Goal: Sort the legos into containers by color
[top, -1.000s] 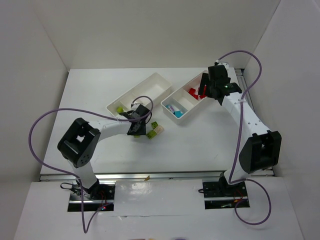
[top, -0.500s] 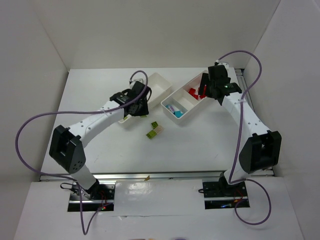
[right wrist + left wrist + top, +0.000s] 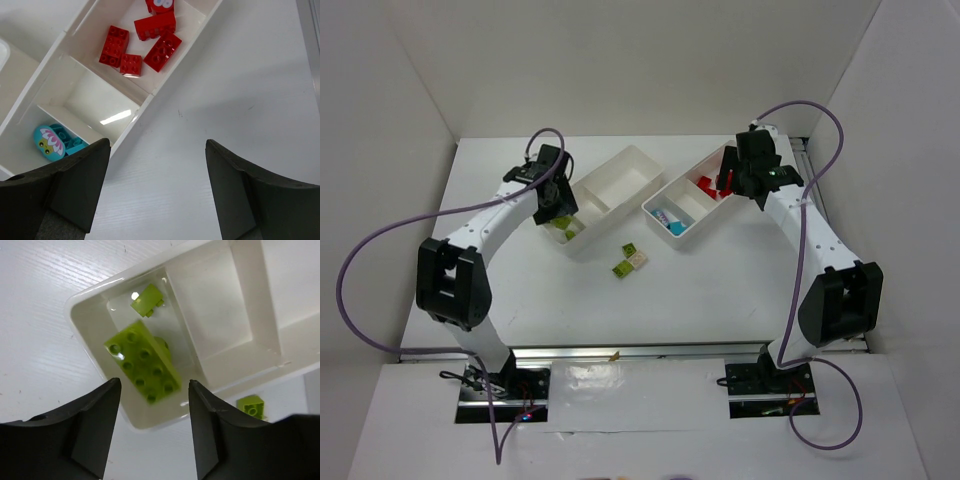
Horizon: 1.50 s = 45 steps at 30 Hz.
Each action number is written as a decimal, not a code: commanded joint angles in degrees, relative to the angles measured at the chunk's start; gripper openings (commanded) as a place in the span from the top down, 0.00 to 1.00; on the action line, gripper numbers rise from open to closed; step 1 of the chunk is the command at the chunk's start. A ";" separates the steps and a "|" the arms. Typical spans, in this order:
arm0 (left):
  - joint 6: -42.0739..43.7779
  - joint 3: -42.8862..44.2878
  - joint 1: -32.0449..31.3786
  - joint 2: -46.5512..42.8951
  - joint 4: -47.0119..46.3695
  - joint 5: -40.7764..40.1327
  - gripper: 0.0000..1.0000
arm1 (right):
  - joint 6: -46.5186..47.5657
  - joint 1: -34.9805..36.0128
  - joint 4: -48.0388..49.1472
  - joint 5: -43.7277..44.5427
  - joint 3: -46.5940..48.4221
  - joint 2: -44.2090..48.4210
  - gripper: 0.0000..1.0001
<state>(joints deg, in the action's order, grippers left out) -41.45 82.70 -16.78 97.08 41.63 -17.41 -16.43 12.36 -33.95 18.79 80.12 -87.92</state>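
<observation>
- Overhead, the left tray [image 3: 625, 172] lies slantwise on the table [image 3: 740, 280], split by two dividers into three compartments.
- Left gripper [image 3: 153, 390] hovers above the left tray's end compartment, the one nearer the left arm. Its jaws stand spread apart and grip nothing.
- Inside that compartment a large lime brick [image 3: 144, 361] lies studs up, apparently propped on something dark green beneath it. A small lime brick [image 3: 147, 300] sits just beyond it, close to the tray's long wall.
- Left tray's other compartments show bare white floor.
- Just outside the left tray's near long wall, three loose legos sit on the table in a tight cluster: two lime bricks [image 3: 620, 268] and a pale one [image 3: 639, 260].
- Right tray [image 3: 692, 203] lies to the right of the left tray, their nearest corners close but apart.
- Red bricks [image 3: 145, 42] fill its compartment farther from the left tray; a cyan brick [image 3: 70, 145] and a cyan oval piece with a printed face [image 3: 46, 141] lie at its other end.
- Right gripper [image 3: 157, 145] hangs well to the right of the left tray, beside the right tray's long wall, jaws wide and empty.
</observation>
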 commanded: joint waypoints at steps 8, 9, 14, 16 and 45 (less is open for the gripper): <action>4.61 3.09 -3.95 -0.12 -0.58 0.19 0.10 | 0.52 0.47 -0.50 1.08 1.01 2.13 0.16; 5.41 3.09 -6.06 -1.18 -0.58 -0.60 0.11 | 0.52 0.47 -0.50 1.08 1.01 2.14 0.16; 9.72 -1.12 -19.67 -4.27 -1.90 -1.40 0.12 | -0.01 0.47 -0.50 0.56 0.48 2.14 0.16; 9.72 -3.06 -21.45 -4.27 -1.90 -0.88 0.12 | -0.01 0.47 0.02 0.55 0.48 2.14 0.16; 17.02 -5.89 -25.41 12.27 -12.54 2.47 0.50 | -0.01 0.47 -0.50 2.13 -0.05 2.67 0.16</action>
<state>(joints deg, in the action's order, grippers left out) -25.54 74.76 -42.35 110.28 28.64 -15.09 -16.47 12.36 -34.04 19.42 80.12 -87.85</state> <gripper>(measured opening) 0.563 0.838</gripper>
